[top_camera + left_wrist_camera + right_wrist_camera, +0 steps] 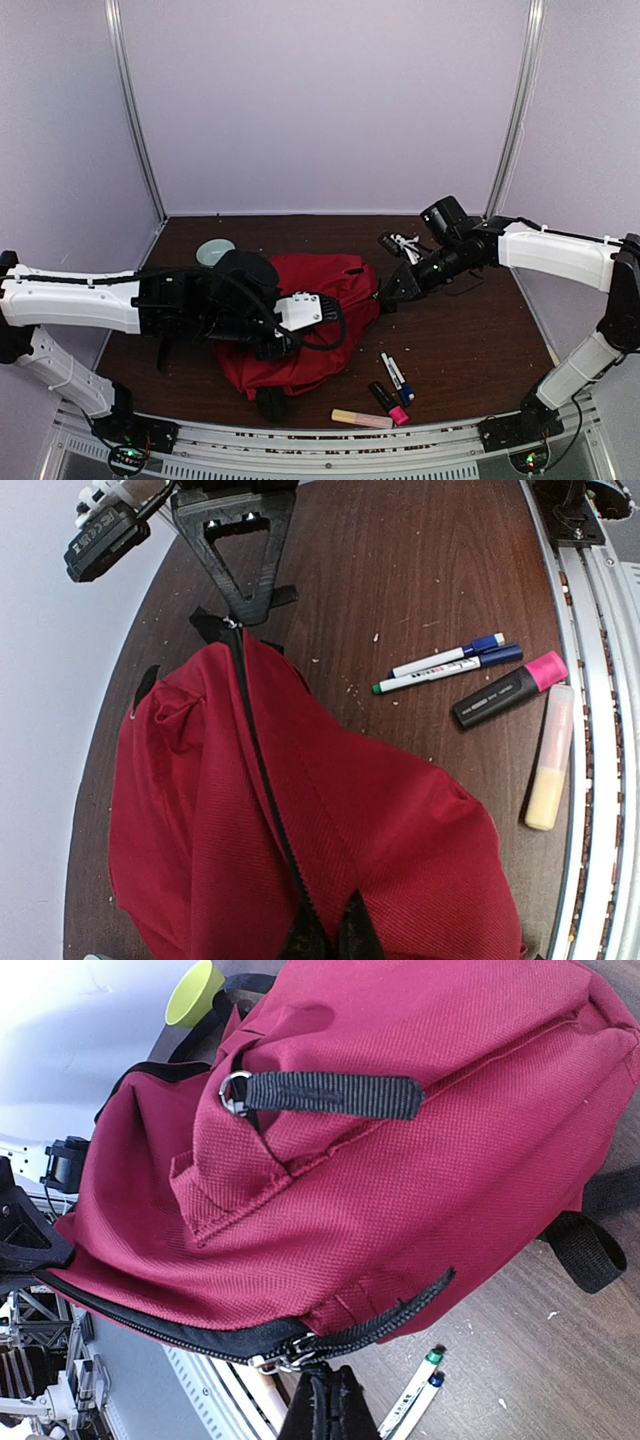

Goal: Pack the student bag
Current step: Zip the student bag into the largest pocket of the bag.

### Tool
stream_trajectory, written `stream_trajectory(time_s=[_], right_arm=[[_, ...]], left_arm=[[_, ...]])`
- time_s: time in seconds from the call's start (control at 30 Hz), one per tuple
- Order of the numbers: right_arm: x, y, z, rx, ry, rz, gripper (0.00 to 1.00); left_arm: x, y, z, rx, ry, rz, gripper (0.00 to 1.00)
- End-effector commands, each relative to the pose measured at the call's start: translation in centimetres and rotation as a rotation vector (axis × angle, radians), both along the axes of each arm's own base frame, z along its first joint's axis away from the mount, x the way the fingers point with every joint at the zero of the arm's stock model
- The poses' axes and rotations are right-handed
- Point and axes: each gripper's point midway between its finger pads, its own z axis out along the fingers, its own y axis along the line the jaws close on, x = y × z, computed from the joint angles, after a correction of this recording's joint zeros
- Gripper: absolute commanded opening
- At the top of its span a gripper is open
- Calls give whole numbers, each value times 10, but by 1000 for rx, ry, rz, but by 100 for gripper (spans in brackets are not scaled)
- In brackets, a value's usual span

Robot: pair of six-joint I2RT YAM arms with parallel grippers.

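The student bag (330,290) is a red backpack lying in the middle of the table, its black zipper (262,780) closed along the top. My left gripper (331,932) is shut on the bag's fabric beside the zipper; in the top view it (272,348) sits over the bag's near left part. My right gripper (326,1407) is shut on the metal zipper pull (288,1358) at the bag's right end, and shows in the top view (387,292) and the left wrist view (240,605). The bag fills the right wrist view (420,1150).
Two white markers (396,374), a black and pink highlighter (388,402) and a yellow highlighter (362,418) lie near the front edge, right of the bag. A pale green cup (215,250) stands behind the bag at the left. A metal rail (600,730) runs along the table front.
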Motion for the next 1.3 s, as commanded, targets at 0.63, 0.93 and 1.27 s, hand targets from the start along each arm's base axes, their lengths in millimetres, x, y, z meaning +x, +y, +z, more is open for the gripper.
stream_trajectory(time_s=[0.63,0.93,1.27], right_arm=[[-6,-15,9,21,-84,-239,100],[-21,23,-26,17,5,-187,79],[45,34,5,75,-29,-211,0]], left_arm=[[131,100,44,-368,340,656,85],[149,159,-82,-209,517,950,80],[79,65,-121,-44,537,560,75]])
